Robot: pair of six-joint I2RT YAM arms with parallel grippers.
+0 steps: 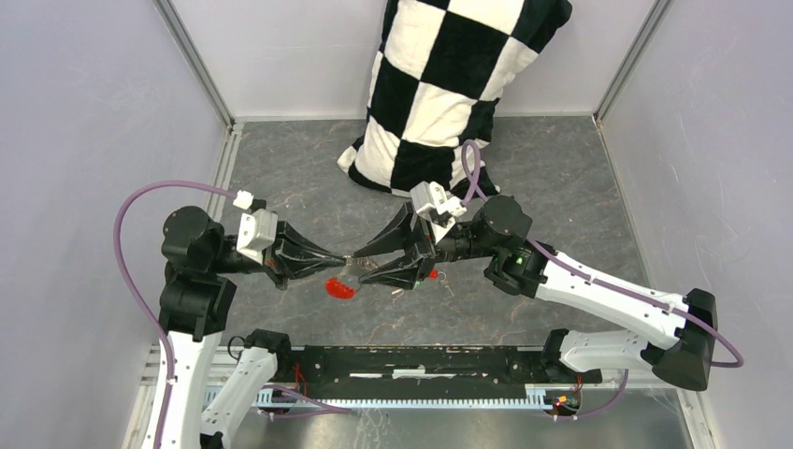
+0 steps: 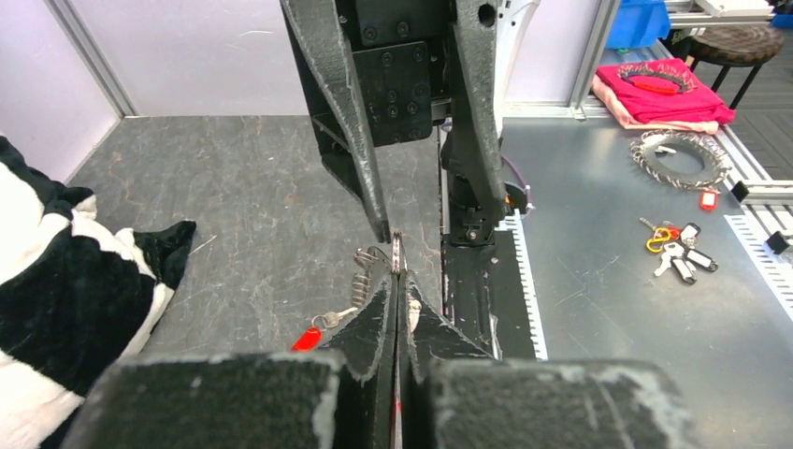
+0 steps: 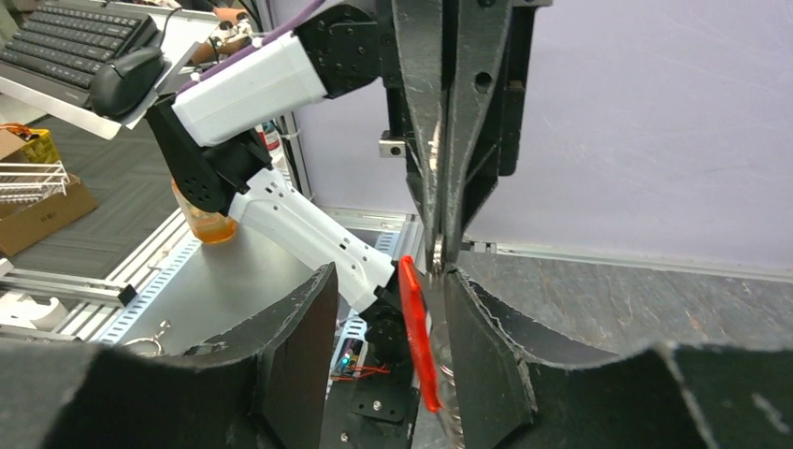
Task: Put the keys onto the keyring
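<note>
My left gripper (image 1: 344, 260) is shut on the keyring's thin silver ring (image 2: 396, 254), holding it above the table. The red fob (image 1: 338, 288) hangs below it. In the right wrist view the fob (image 3: 418, 337) shows edge-on between the fingers of my right gripper (image 3: 388, 273), which is open, with the fob close to the right-hand finger (image 3: 477, 346). A ribbed silver coil (image 2: 366, 274) and a small red tab (image 2: 307, 338) show just left of my left fingertips. A tiny red-headed key (image 1: 433, 274) and a small metal piece (image 1: 397, 293) lie on the table under the right gripper.
A black-and-white checkered pillow (image 1: 439, 94) leans against the back wall. White walls close in the grey table (image 1: 561, 168) on both sides. A black rail (image 1: 421, 360) runs along the near edge between the arm bases.
</note>
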